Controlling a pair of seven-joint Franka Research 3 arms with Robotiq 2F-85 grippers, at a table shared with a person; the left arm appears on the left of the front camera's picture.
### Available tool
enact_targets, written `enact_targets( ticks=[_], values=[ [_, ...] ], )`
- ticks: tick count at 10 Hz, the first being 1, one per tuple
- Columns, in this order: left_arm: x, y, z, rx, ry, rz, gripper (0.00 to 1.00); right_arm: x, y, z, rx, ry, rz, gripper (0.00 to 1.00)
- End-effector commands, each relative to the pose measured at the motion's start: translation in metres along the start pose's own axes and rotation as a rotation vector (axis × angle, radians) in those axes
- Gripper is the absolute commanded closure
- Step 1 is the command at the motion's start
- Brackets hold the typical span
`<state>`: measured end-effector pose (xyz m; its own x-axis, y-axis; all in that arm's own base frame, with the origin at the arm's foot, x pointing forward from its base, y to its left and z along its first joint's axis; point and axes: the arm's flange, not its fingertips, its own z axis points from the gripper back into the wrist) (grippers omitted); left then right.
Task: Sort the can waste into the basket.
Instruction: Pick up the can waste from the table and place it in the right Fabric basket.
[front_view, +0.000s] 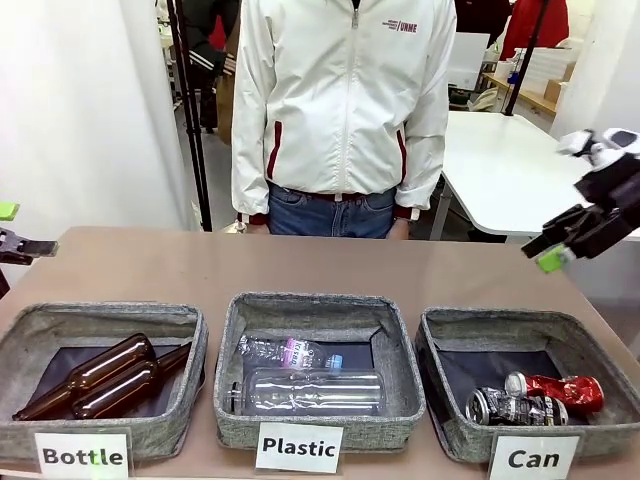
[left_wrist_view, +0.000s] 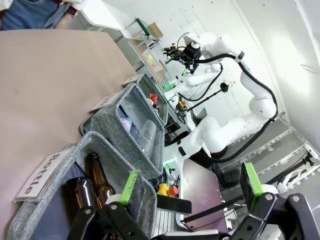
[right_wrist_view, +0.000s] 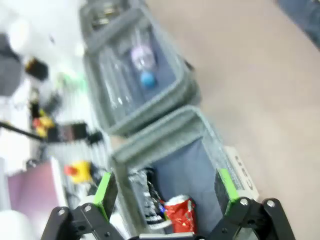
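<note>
- Looking from the front, you see both cans already lying in the Can basket (front_view: 437, 345) at 5 o'clock of the table: the dark can (front_view: 505, 407) and the red can (front_view: 556, 391), touching, each with its long axis running 9 to 3 o'clock, tops towards 9.
- Treat them as light, thin, dented metal; I judge a grip across the crushed middle is the safest.
- The right gripper (front_view: 556, 246) hangs above the basket's far side, and its spread cannot be told here; the left gripper (front_view: 14, 232) sits at 9 o'clock.
- Through the left wrist, the left gripper (left_wrist_view: 190, 187) stands wide and empty above the Bottle basket (left_wrist_view: 65, 172).
- Through the right wrist, blurred, the right gripper (right_wrist_view: 166, 190) gapes wide, empty, with the red can (right_wrist_view: 180, 214) at 6 o'clock.
</note>
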<state>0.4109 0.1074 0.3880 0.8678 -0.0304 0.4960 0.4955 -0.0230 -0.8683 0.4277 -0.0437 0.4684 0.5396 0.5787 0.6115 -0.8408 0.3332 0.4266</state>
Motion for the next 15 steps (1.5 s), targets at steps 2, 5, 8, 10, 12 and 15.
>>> enact_targets(
  ticks=[2,5,8,10,12,15],
  values=[
    [-0.002,-0.002,0.0,0.002,0.011,0.006,0.0,-0.013,-0.041,0.0,0.292,-0.664,-0.42,0.0],
    [-0.002,-0.002,0.0,0.002,0.011,0.006,0.0,-0.031,-0.039,0.001,0.228,-0.368,-0.254,0.0],
    [-0.002,-0.002,0.0,0.002,0.011,0.006,0.0,-0.031,-0.039,0.001,0.228,-0.368,-0.254,0.0],
    [-0.002,-0.002,0.0,0.002,0.011,0.006,0.0,-0.031,-0.039,0.001,0.228,-0.368,-0.254,0.0],
    [-0.002,-0.002,0.0,0.002,0.011,0.006,0.0,-0.031,-0.039,0.001,0.228,-0.368,-0.254,0.0],
    [-0.002,-0.002,0.0,0.002,0.011,0.006,0.0,-0.031,-0.039,0.001,0.228,-0.368,-0.254,0.0]
  ],
)
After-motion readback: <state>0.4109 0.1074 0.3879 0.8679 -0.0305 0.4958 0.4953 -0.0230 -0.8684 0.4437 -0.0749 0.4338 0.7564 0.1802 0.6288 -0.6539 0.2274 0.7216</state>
